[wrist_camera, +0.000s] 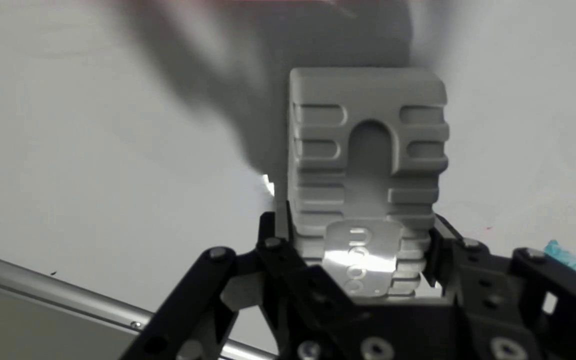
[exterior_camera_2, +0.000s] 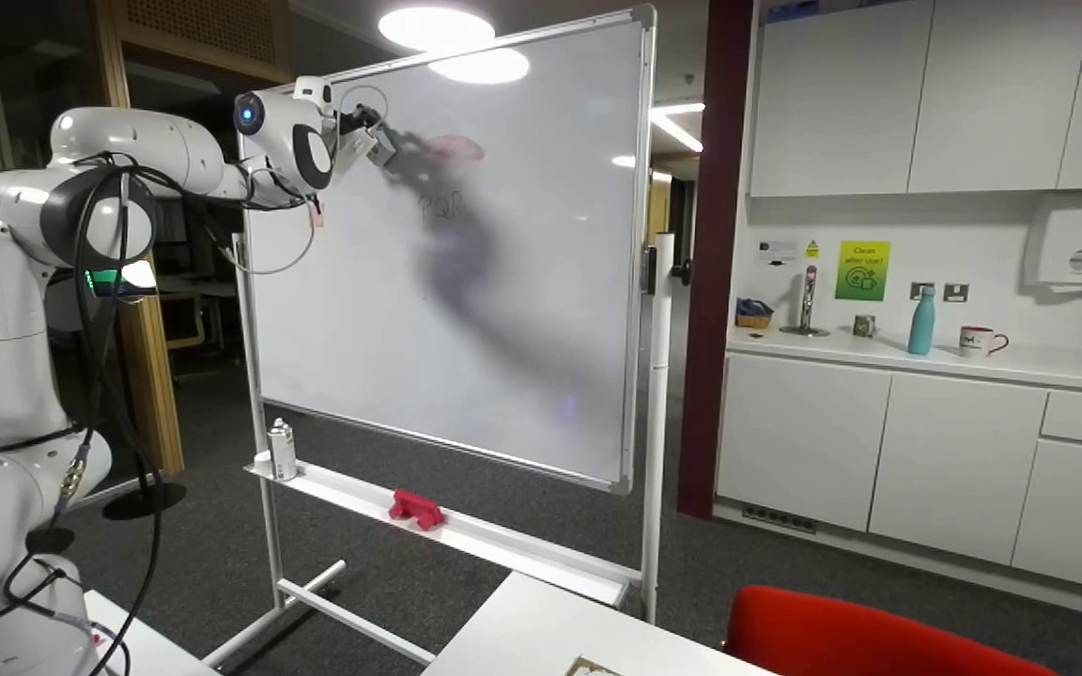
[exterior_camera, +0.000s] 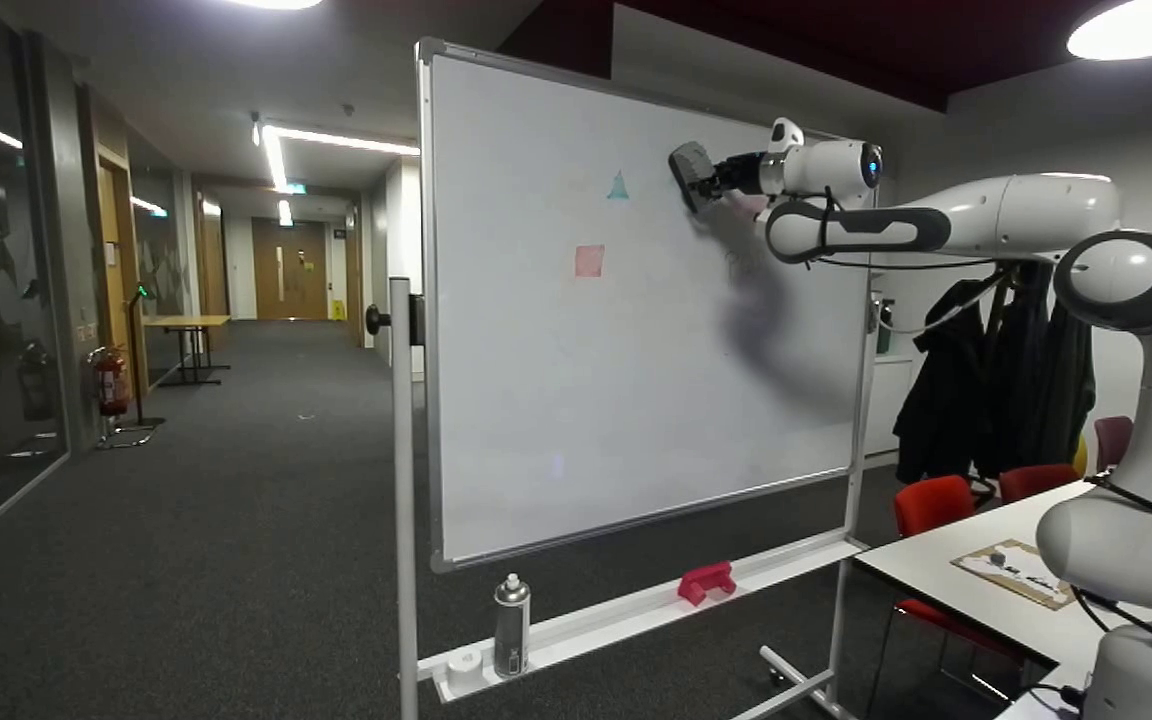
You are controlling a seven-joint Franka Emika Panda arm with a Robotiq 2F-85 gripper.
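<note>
While the pincer (wrist_camera: 361, 225) squeezes the grey whiteboard eraser (wrist_camera: 368, 182) by its ribbed sides, close to its near end in the wrist view, the far end juts out unsupported — so pressure should be light and even, lest it twist. The eraser is high up at the whiteboard (exterior_camera: 586, 400), right of the teal triangle (exterior_camera: 618, 187) in an exterior view; whether its underside meets the surface, I cannot tell. Squaring it flat first would serve best; a tilted edge would likely skip. The red oval (exterior_camera_2: 456, 147) and the letters PQR (exterior_camera_2: 440, 206) lie right of it in an exterior view — near enough for short, slow slides.
</note>
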